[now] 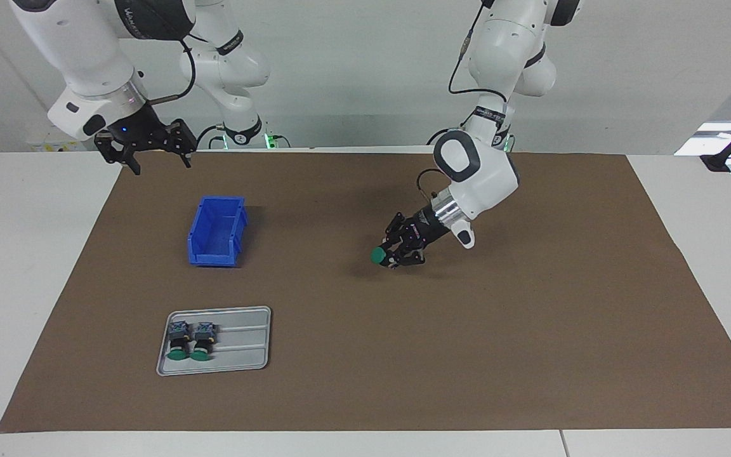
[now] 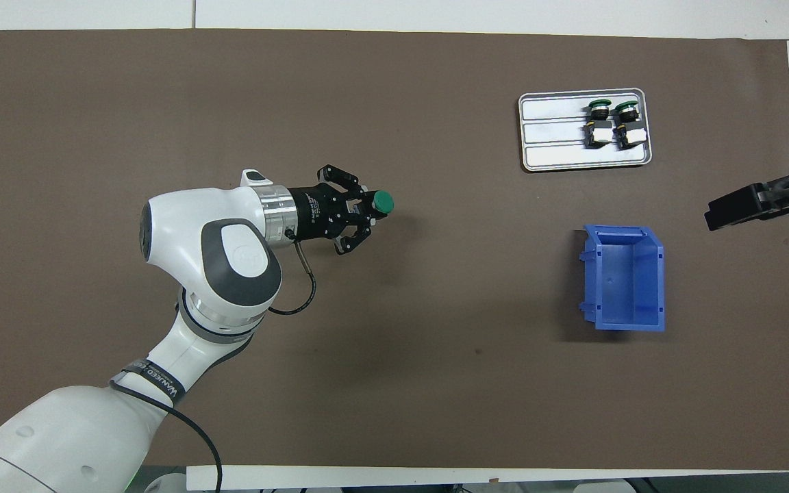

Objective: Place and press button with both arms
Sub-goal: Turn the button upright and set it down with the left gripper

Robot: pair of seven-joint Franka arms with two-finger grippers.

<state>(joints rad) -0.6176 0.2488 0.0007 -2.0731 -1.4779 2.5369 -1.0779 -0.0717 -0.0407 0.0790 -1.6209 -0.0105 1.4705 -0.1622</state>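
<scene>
My left gripper (image 1: 391, 252) (image 2: 367, 211) is shut on a button (image 1: 378, 255) (image 2: 383, 200), whose round green cap sticks out past the fingertips. It is tilted low over the middle of the brown mat. Two more buttons (image 1: 189, 341) (image 2: 612, 123) lie side by side in the grey tray (image 1: 248, 343) (image 2: 552, 133). The right gripper (image 1: 147, 147) (image 2: 754, 203) hangs open and high over the mat's edge at the right arm's end, waiting.
An open blue bin (image 1: 216, 230) (image 2: 624, 277) stands on the mat, nearer to the robots than the tray. The brown mat (image 1: 530, 330) (image 2: 161, 103) covers most of the white table.
</scene>
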